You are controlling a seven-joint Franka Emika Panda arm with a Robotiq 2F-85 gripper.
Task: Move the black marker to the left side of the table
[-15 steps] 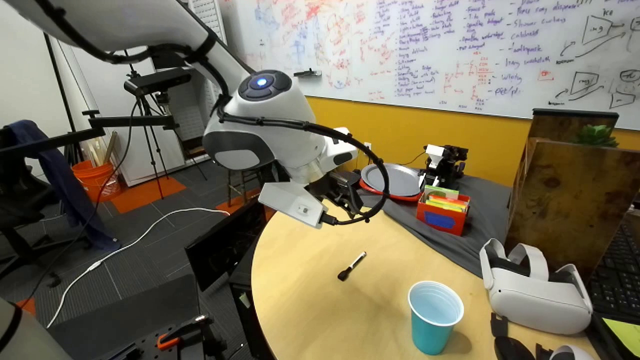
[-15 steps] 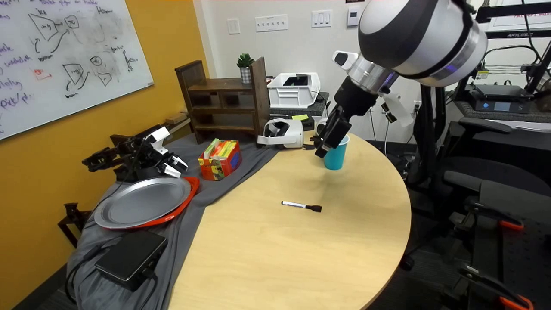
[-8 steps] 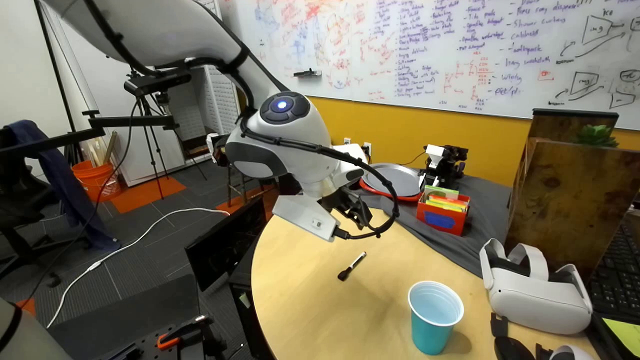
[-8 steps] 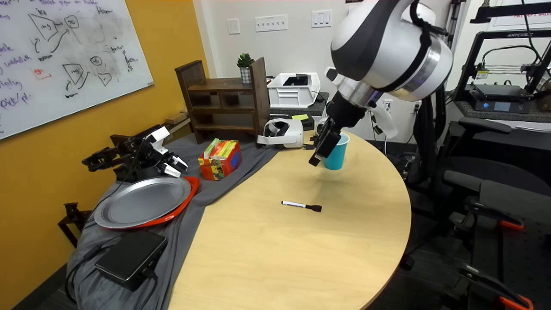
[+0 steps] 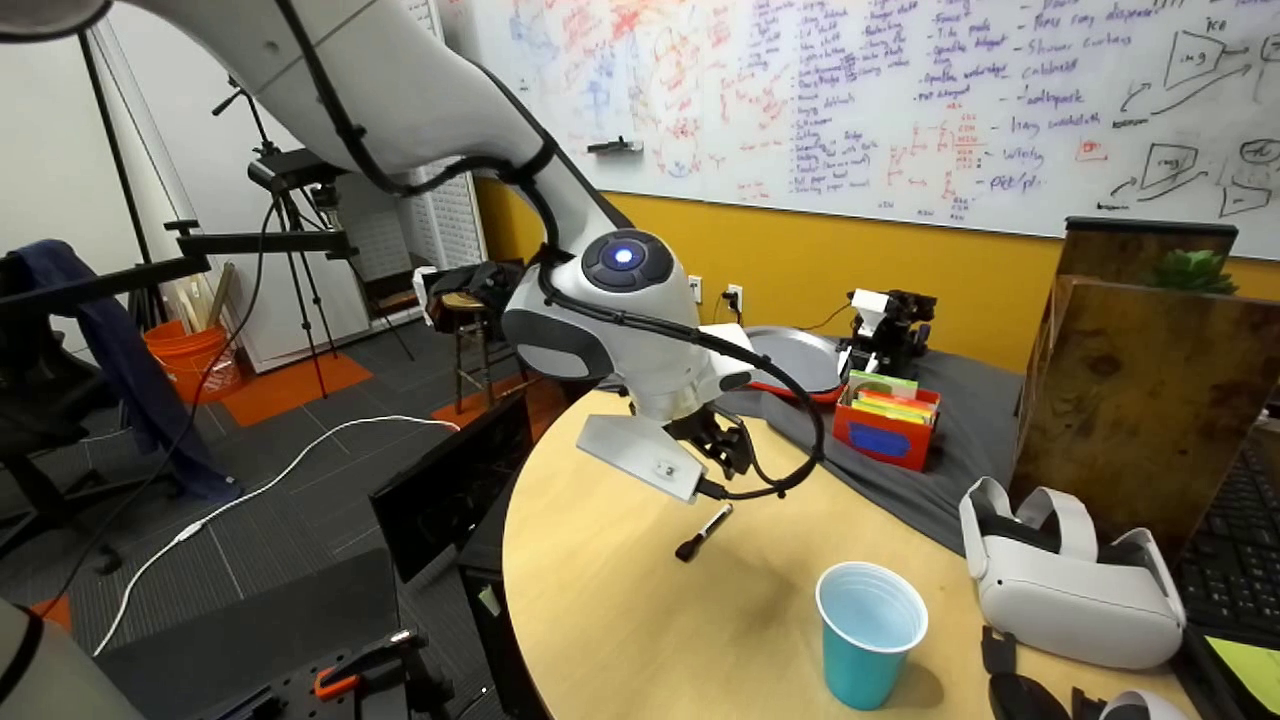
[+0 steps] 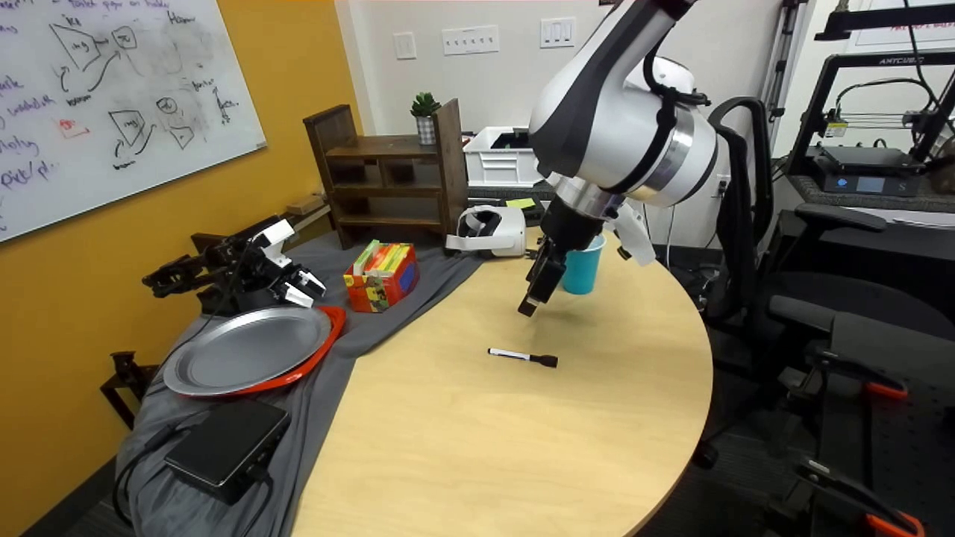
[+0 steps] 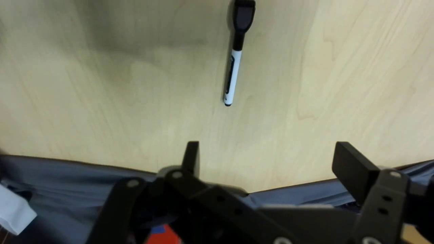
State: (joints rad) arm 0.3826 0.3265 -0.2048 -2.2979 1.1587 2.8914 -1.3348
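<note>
- My hand [image 7: 266,149] hangs over the tabletop [image 6: 485,447], fingers spread wide, holding nothing; closing here would likely catch only air, because I am short of the black marker [image 7: 236,54]
- It lies flat on the tabletop, ahead of my fingertips in the wrist view and nearer one finger's line than the other's; unless I centre on it, one finger could touch early and roll it away
- Coming down too low, I might jam my fingertips on the tabletop; stopping too high, I could pinch above so thin a barrel
- Gripped by its broad black end, it may sit crooked, letting the white barrel swing
- The blue cup [image 5: 865,650] stands upright, apart from the marker; a careless sweep of my wrist could tip it
- Farther out, the tabletop's rounded edge shows no lip; letting go too near it could send the marker rolling to the floor [image 5: 320,510]
</note>
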